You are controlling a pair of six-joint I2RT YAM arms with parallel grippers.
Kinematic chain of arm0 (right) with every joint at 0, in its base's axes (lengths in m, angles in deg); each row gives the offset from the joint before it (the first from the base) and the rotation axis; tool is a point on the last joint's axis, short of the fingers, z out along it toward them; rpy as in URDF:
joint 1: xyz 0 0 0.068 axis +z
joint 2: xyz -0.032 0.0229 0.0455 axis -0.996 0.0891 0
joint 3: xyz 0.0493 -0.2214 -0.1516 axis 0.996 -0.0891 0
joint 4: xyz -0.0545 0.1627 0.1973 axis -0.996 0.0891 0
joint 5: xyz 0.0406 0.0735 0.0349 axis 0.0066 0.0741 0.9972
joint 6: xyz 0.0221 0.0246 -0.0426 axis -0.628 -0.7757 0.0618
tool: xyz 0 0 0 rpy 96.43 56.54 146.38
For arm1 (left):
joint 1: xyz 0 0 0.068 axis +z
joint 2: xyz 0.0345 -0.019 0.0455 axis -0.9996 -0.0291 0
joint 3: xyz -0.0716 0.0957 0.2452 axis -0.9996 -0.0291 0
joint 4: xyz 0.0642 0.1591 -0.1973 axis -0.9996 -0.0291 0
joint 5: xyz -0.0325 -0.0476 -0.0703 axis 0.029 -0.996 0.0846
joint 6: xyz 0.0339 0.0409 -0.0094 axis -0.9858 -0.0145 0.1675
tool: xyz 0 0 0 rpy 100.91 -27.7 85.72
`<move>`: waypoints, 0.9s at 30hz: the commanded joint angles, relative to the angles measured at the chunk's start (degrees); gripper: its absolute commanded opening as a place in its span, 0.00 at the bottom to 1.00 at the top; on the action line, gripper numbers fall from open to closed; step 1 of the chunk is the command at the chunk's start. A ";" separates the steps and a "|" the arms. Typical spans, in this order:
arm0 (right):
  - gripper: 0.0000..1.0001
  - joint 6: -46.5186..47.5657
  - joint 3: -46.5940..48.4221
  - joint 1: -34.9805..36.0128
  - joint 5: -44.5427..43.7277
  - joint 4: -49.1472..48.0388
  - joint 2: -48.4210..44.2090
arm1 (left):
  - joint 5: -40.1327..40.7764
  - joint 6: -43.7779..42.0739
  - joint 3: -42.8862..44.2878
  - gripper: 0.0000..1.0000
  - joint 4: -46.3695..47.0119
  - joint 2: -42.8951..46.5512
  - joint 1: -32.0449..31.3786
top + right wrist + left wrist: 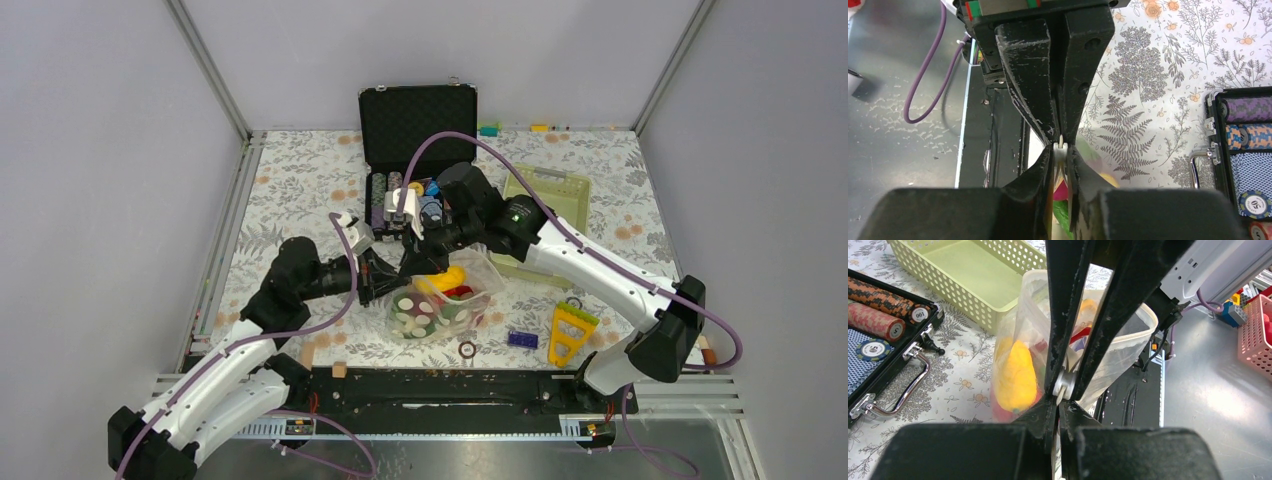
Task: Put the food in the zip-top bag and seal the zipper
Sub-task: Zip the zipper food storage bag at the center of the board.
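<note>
The table [300,180], covered in a flowered cloth, carries the bag [440,310] near its front middle. The bag's belly appears to rest on the cloth while its mouth is lifted toward the arms. It is thin, clear, soft film, likely light and slippery. It will fold and sag rather than hold a shape, so the stiffer rim is the sensible place to grip.

The food [1015,372] shows through the film: a yellow piece, with red and green bits below. These hard little toys probably weigh the bottom down and could roll out if the mouth tips.

The zipper [1062,149] is a pale strip along the mouth. The left gripper [388,282] and right gripper [418,258] meet nose to nose there. Each pair of fingers is pressed nearly together on the strip, with no gap to spare.

Room is tight behind. The open black case [418,125] of chips [878,322] sits just beyond the grippers, and the green basket [560,190] lies to the right. In front lie a yellow triangle [570,333], a purple block [522,339] and a small ring [467,348], then the table's front rail. Sliding along the strip sideways looks freer than moving forward or back.
</note>
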 commanded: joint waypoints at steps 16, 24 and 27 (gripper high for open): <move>0.00 7.63 -0.11 0.70 -8.04 8.33 -2.40 | 8.86 3.23 -2.01 0.00 7.13 5.52 0.02; 0.00 9.56 -2.91 0.57 -12.30 9.42 -4.93 | 12.99 3.75 -3.35 0.00 6.23 7.60 0.02; 0.00 10.13 -3.99 0.53 -13.02 9.65 -5.82 | 15.42 4.02 -3.61 0.00 5.89 8.53 0.02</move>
